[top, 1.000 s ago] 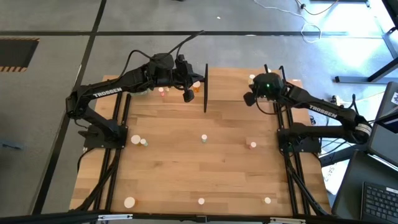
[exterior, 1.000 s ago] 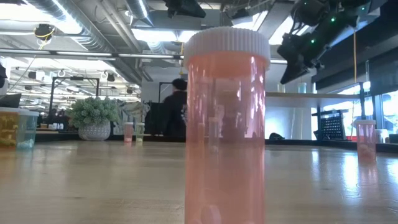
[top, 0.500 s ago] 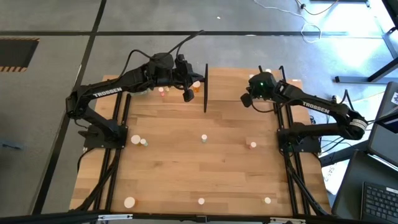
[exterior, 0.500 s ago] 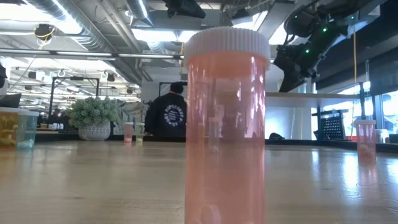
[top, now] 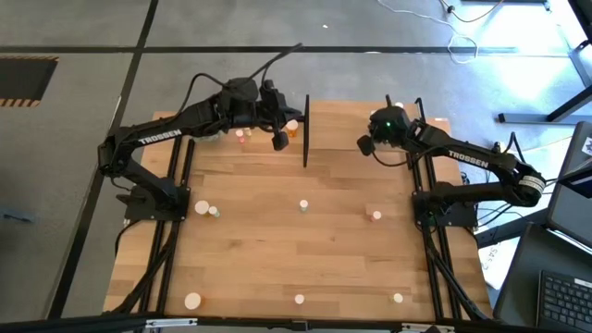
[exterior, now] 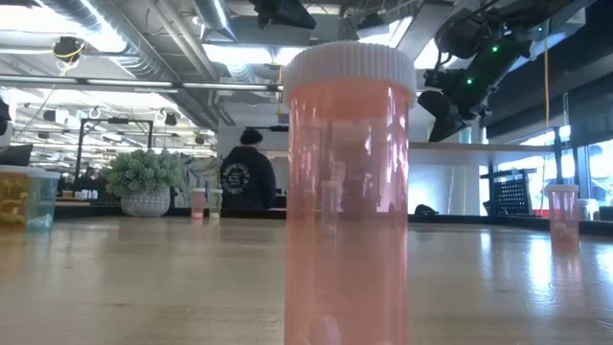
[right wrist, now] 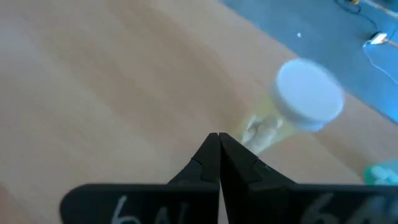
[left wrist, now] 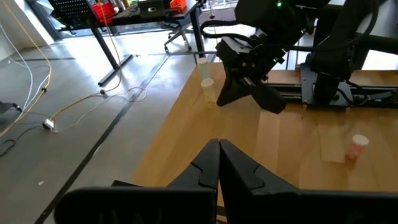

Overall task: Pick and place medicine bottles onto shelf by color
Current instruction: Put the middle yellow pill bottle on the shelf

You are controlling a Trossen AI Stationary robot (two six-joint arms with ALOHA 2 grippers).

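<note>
Right gripper (right wrist: 217,138), fingers pressed together and holding nothing, is hovering over the far right corner of the wooden worktop (top: 277,250), just above a translucent yellowish medicine bottle (right wrist: 292,112) with a round white cap. Left gripper (left wrist: 219,147), likewise closed and empty, is waiting beside the shelf (top: 306,129), whose thin black edge is showing. More white-capped bottles (top: 302,205) are standing scattered across the smooth wood grain.

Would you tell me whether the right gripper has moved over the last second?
Yes. In the high view the right gripper has shifted slightly toward the shelf near the table's far edge; its fingers are shut and empty.
</note>
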